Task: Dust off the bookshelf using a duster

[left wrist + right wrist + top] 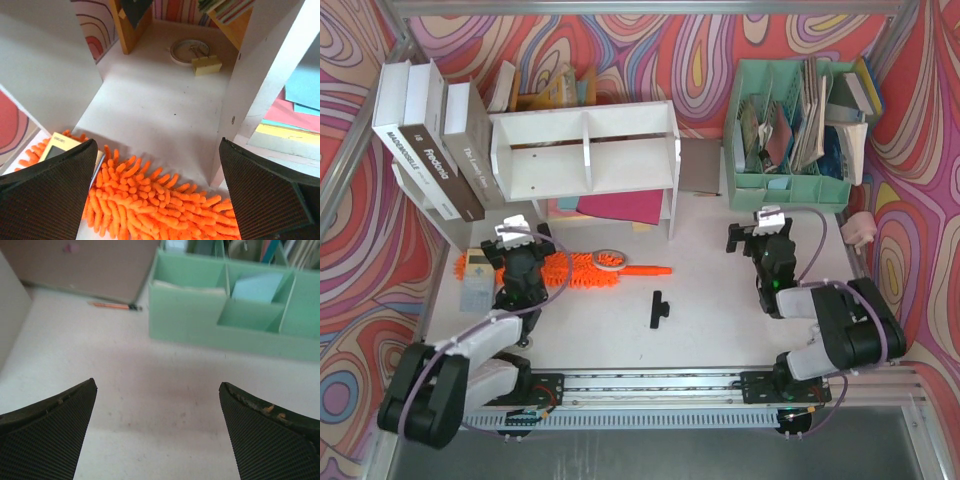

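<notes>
The left gripper (157, 150) hovers with fingers spread wide; the duster (150, 200) lies flat between and beneath them, probably lined up for a grasp; the bookshelf (585, 150) stands just beyond the fingertips. The right gripper (157, 390) is likewise spread, nothing between its fingers, and on the move.

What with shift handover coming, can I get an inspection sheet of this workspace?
Surface: white tabletop, faintly scuffed.
Job's things: fluffy orange microfibre duster lying before the small white wooden bookshelf, unheld.
Clutter: small black plastic piece, white ring-shaped roll, mint-green slotted organizer, large white and brown books.
End effectors: left end effector open above the duster; right end effector open over tabletop.
Cables: lilac cables along both arms.
Surroundings: swirl-patterned walls.
</notes>
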You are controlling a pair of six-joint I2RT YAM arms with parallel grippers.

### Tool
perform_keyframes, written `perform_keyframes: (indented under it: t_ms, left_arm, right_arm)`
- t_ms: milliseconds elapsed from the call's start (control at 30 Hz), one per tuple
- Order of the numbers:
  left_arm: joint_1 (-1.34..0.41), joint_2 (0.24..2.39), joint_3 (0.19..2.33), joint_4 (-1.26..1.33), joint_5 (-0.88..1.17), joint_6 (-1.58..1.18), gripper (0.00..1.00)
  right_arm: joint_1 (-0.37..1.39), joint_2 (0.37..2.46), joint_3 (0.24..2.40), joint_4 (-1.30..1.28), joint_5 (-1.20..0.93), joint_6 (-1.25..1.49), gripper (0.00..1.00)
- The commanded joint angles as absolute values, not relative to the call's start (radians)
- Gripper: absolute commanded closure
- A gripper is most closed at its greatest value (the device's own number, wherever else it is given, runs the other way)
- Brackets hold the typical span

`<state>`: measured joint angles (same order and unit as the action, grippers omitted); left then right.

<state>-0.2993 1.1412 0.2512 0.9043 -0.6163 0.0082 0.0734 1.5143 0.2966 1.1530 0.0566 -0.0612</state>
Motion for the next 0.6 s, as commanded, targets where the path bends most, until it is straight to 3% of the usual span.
perform_keyframes:
  t_ms: [0, 267, 500, 567]
  left_arm:
    - [-0.360, 0.988, 0.226, 0.700, -0.770, 0.006, 0.02]
    - [-0.467, 0.601, 0.279, 0.104, -0.863, -0.241, 0.02]
    - [-0.491, 0.391, 0.387, -0.347, -0.801, -0.471, 0.02]
    - [-0.490, 0.367, 0.423, -0.418, -0.798, -0.520, 0.02]
  right_arm:
    - [0.125, 1.375, 0.285, 1.050, 0.085, -0.098, 0.01]
    - [0.218, 1.069, 0.273, 0.767, 0.015, -0.025, 0.01]
    - [0.219, 0.753, 0.347, 0.388, -0.098, 0.247, 0.01]
    - [0.218, 0.704, 0.380, 0.251, -0.022, 0.365, 0.01]
